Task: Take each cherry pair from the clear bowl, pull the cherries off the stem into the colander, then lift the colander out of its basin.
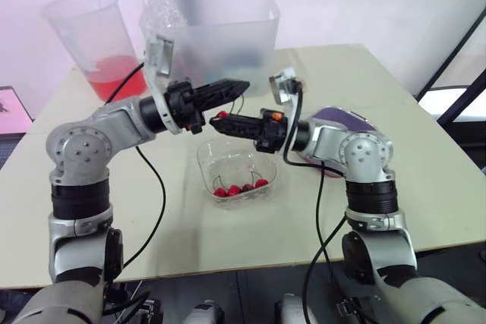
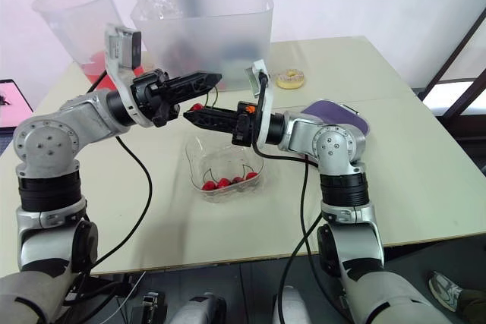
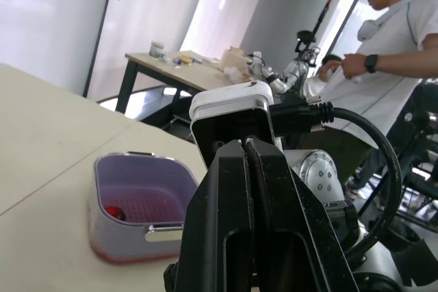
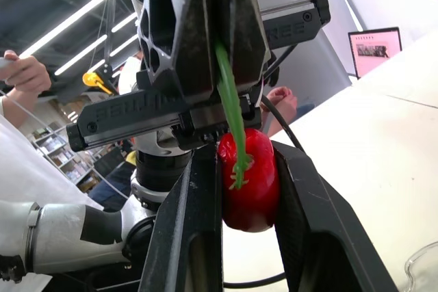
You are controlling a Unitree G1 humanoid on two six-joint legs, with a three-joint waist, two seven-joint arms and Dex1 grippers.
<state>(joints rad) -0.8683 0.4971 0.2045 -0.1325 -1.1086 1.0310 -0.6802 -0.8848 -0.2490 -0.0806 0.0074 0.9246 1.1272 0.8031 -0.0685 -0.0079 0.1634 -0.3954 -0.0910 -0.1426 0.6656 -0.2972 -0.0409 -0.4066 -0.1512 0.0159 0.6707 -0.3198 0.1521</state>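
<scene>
The step in hand is the pulling apart of one cherry pair, and it is taking place in the middle of the head views, in the air just above the clear bowl (image 1: 203, 158). The right jaws are clenching a red cherry (image 4: 250, 182) between their two black fingers. The left jaws, reaching in from the left of the frame, are pinching the green stem (image 4: 230, 104) that is running up from that cherry. Both sets of jaws are therefore grasping, tip to tip and almost touching.

The clear bowl is sitting on the surface (image 1: 425, 187) directly beneath them, with several more cherries (image 1: 240, 187) lying in its bottom, so the task is looking far from finished. The purple colander (image 3: 157, 200) is sitting in its basin (image 3: 113, 251) at the right of centre in the head views, behind the right forearm. One cherry (image 3: 114, 211) is already lying on its mesh.

The next move is probably calling for the two arms to draw away from each other until the stem is giving way. The right arm should then be swinging back over the colander before letting the fruit go, since the jaws are at present hanging over the bowl and not the colander. The firm pinch on the thin stem will be mattering most, as it could slip out.
</scene>
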